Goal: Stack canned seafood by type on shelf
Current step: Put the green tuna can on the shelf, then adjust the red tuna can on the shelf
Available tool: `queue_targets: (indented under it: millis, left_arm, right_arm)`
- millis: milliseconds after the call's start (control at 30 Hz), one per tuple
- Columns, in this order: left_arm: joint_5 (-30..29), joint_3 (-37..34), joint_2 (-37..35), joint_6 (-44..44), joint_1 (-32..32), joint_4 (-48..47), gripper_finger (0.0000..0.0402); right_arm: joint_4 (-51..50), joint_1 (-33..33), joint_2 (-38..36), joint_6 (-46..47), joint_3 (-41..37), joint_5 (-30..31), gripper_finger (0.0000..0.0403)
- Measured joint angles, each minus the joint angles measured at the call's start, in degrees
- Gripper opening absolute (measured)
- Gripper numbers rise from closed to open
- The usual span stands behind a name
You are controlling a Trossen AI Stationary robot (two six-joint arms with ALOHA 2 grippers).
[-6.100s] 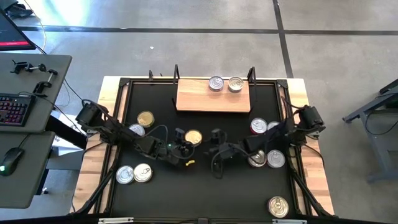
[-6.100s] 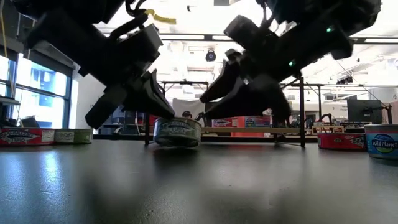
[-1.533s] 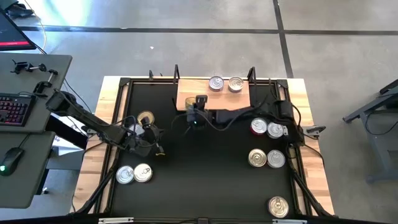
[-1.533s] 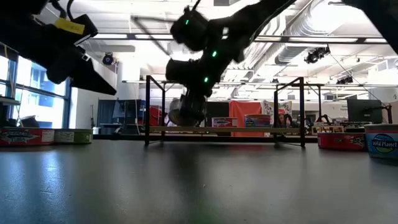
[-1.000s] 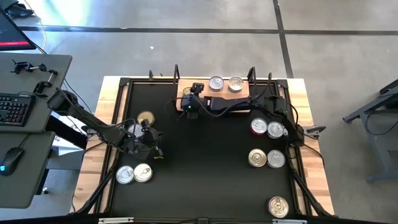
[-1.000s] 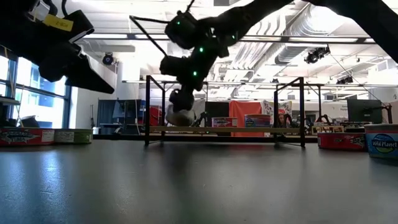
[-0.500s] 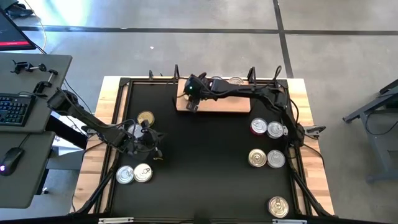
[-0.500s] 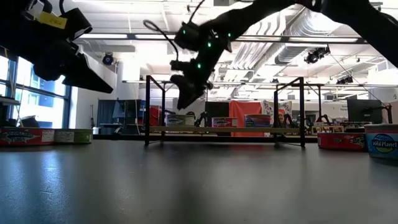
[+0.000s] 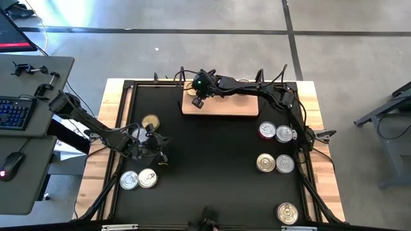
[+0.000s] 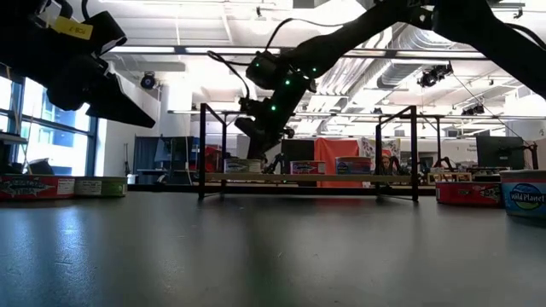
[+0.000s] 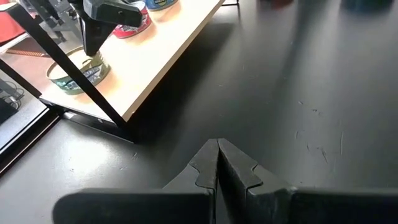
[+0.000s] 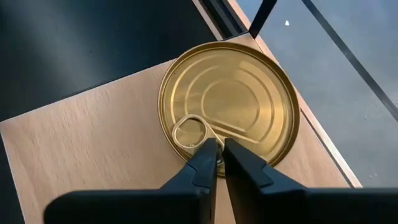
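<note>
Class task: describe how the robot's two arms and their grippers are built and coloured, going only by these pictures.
Both arms are dark, jointed links with thin black cables looping alongside. The right arm shows a small green light near its wrist; the left arm carries a yellow tag. The left gripper and right gripper each have two dark, wedge-shaped fingers.

Tabletop: a large black surface (image 9: 212, 186) set in a light wooden frame (image 9: 321, 160).
Side desk: a grey desk (image 9: 29, 135) stands beside the table's left edge.
On the desk: a black keyboard (image 9: 14, 113) with coloured backlit keys, and a dark mouse (image 9: 11, 165) nearer the desk's front.
Floor: grey concrete (image 9: 192, 45) crossed by dark lines.
Room behind: ceiling lights and ducts (image 10: 409, 51), windows (image 10: 47, 136) on one side.
</note>
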Motion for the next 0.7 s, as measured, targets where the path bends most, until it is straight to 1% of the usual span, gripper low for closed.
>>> queue_targets:
  millis: [100,267,333,400,500,600,700]
  left_arm:
    - [0.0,0.0,0.0,-0.2,0.0,0.0,0.0001]
    - [0.0,0.0,0.0,-1.3,0.0,0.0,0.0001]
    - [0.0,0.0,0.0,-1.4,0.0,0.0,0.0001]
    - [0.0,0.0,0.0,-1.4,0.0,0.0,0.0001]
    - [0.0,0.0,0.0,-1.5,0.0,-0.1,0.0001]
    - [0.0,0.0,0.0,-1.5,-0.4,0.0,0.0001]
    - [0.0,0.0,0.0,-1.5,-0.8,0.0,0.0001]
  right_arm:
    - [-0.2,-0.1,0.0,0.0,0.2,1.3,0.0022]
    - [-0.4,0.3,-0.7,-1.1,0.1,8.0,0.0023]
    - [-0.4,0.6,-2.1,-2.3,0.1,9.6,0.0023]
    - [-1.3,0.8,-3.9,-2.6,0.2,9.9,0.0023]
    - [-6.2,0.9,-7.2,-2.5,0.2,9.8,0.0023]
    - [-13.6,0.4,-10.0,-2.3,0.2,9.8,0.0023]
    - [-21.7,-2.2,-11.0,2.1,0.3,9.6,0.0023]
